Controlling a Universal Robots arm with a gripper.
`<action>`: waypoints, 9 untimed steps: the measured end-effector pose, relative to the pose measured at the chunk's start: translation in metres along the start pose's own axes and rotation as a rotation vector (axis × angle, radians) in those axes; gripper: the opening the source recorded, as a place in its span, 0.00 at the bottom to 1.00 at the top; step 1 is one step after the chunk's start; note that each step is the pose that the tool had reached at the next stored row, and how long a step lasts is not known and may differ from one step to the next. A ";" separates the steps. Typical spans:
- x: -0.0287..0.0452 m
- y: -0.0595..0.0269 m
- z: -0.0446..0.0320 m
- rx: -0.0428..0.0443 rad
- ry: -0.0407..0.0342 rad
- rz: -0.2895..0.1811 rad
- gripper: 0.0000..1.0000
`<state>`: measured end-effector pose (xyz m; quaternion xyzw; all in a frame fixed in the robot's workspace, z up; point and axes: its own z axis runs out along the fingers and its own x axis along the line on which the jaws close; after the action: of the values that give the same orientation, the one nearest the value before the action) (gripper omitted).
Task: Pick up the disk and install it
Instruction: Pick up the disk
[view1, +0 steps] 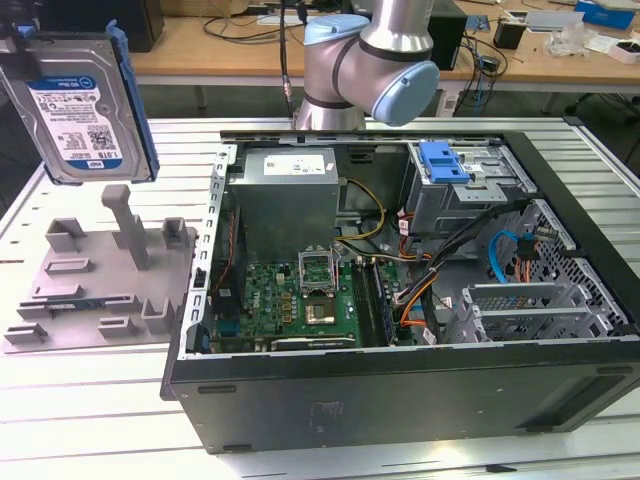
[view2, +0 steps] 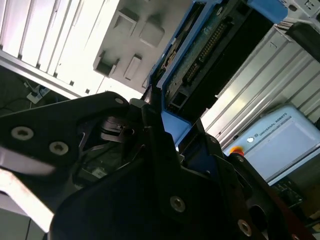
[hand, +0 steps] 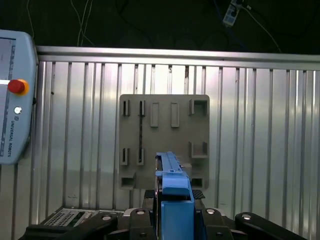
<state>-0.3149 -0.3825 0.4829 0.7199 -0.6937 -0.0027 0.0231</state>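
A: Disk position?
B: The disk (view1: 80, 105) is off the table, held upright in the air at the exterior view's left. Label face toward the camera, blue carrier frame around its edges. It hangs above the grey fixture plate (view1: 90, 280), clear of the plate's posts.
A: Gripper?
B: The gripper (hand: 174, 217) is clamped onto the disk. In the first wrist view the jaws sit either side of the blue frame edge, pinching it. The second wrist view shows the disk's circuit-board side with a connector row, and the blue frame runs along it into the black gripper body.
A: Underneath?
B: In the first wrist view the fixture plate lies flat on the ribbed metal table (hand: 250, 150) beyond the disk. A teach pendant (hand: 15, 95) with a red button lies near the plate, apart from it.
A: The case?
B: An open computer case (view1: 400, 400) sits just beside the plate, on the exterior view's right. The grey drive cage (view1: 470, 195) with its blue latch (view1: 443, 160) is in the case's far corner. The disk is well apart from the cage. The arm (view1: 370, 60) rises behind the case.
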 end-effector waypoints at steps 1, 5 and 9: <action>0.0024 -0.0024 -0.0004 0.0001 0.0000 0.000 0.37; 0.0174 -0.0183 -0.0029 0.0000 0.0000 0.000 0.37; 0.0293 -0.0325 -0.0045 0.0000 0.0000 0.000 0.37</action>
<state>-0.2813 -0.4104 0.4871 0.7199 -0.6937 -0.0027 0.0231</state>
